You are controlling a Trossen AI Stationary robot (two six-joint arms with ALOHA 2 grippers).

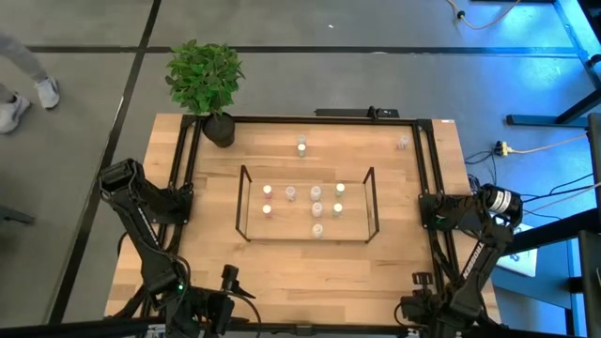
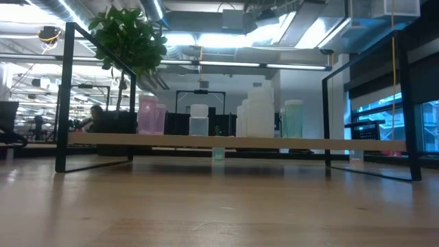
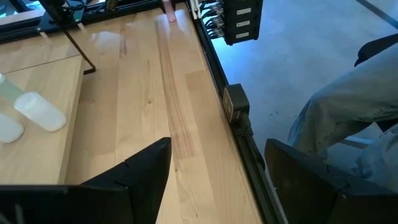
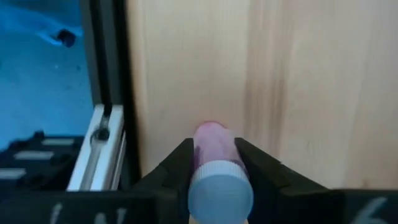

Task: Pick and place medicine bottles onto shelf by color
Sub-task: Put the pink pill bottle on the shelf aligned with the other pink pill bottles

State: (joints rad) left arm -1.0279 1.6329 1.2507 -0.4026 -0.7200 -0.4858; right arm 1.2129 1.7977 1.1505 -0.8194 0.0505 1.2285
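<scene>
My right pincer [image 4: 214, 165] has its two fingers drawn in narrow against the sides of a pink bottle [image 4: 212, 144], gripping it between the dark pads [image 4: 177, 165]. The bottle lies with its long axis running straight away from my wrist, whitish cap [image 4: 220, 190] toward the camera and pink body pointing out over the wood. It sits close beside the black rail [image 4: 111, 74] at the bench's [image 1: 282, 272] front edge, well apart from the shelf [image 1: 307, 204]. From above, my right arm is folded at the front right corner and the pincer itself is hard to make out there. My left pincer [image 3: 214, 180] waits with fingers spread wide and nothing between them, over the bench's front edge. The shelf stands at mid-bench, thin black rods around a light board, with eight or so small bottles [image 1: 315, 208] upright on it. Two more bottles stand on the bench behind it: one [image 1: 301, 145] near the middle, a faint one [image 1: 403, 143] near the far right corner. A potted plant [image 1: 205, 80] sits at the far left corner. The bench is pale wood planks inside a black frame. Level across it I see an open workspace with ceiling lights; beside the bench is part of a person's pale trouser leg [image 3: 348, 118].
</scene>
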